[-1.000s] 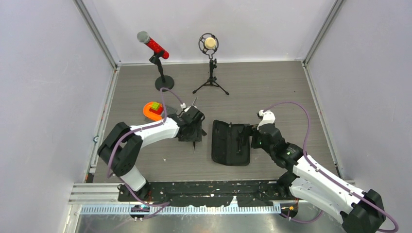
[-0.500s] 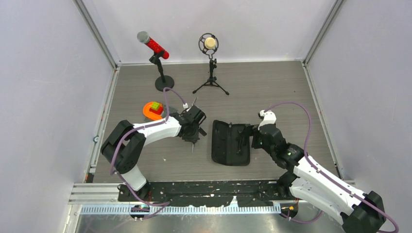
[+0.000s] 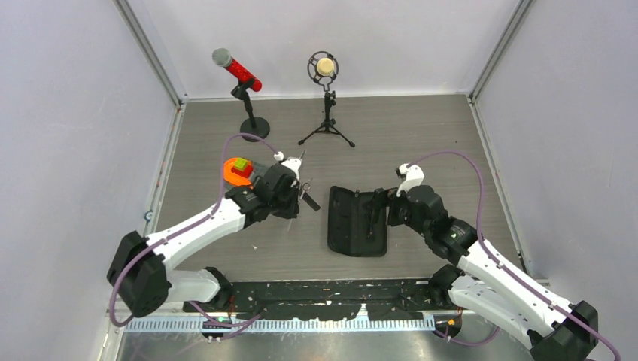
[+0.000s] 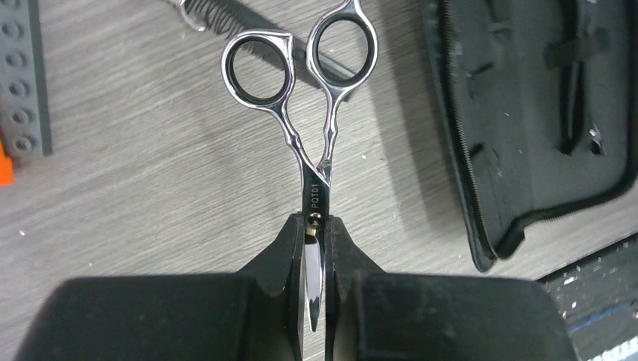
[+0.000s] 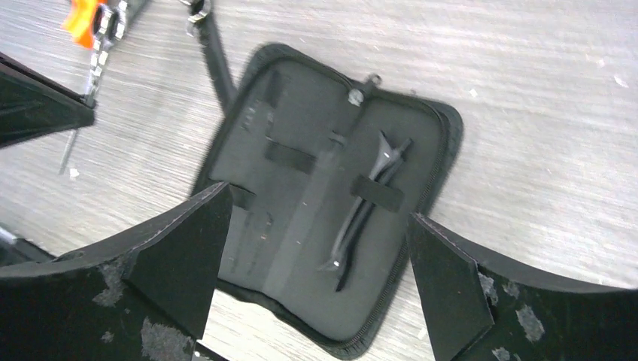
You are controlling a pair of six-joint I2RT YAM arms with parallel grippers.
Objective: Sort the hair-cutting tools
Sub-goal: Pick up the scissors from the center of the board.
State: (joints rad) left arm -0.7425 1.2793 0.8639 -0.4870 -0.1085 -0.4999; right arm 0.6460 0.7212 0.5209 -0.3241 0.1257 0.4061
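Slim silver scissors (image 4: pixel 301 113) with ring handles point away from my left gripper (image 4: pixel 314 226), which is shut on their blades just above the wooden table. A narrow black comb (image 4: pixel 335 66) lies on the table behind the rings. To the right lies the open black zip case (image 3: pixel 357 222), with a thin black hair clip (image 5: pixel 369 210) tucked under a strap in its right half. My right gripper (image 5: pixel 320 248) hangs open over the case, its fingers (image 5: pixel 180 256) wide apart and holding nothing. In the top view the left gripper (image 3: pixel 290 197) is left of the case.
An orange piece with a green block (image 3: pixel 238 170) sits just behind the left gripper, beside a grey studded plate (image 4: pixel 26 75). Two microphones on stands (image 3: pixel 239 71) (image 3: pixel 325 71) stand at the back. Grey walls enclose the table on three sides.
The left gripper has shut on the scissors' blades and lifted them. The right gripper has edged left over the case, still open.
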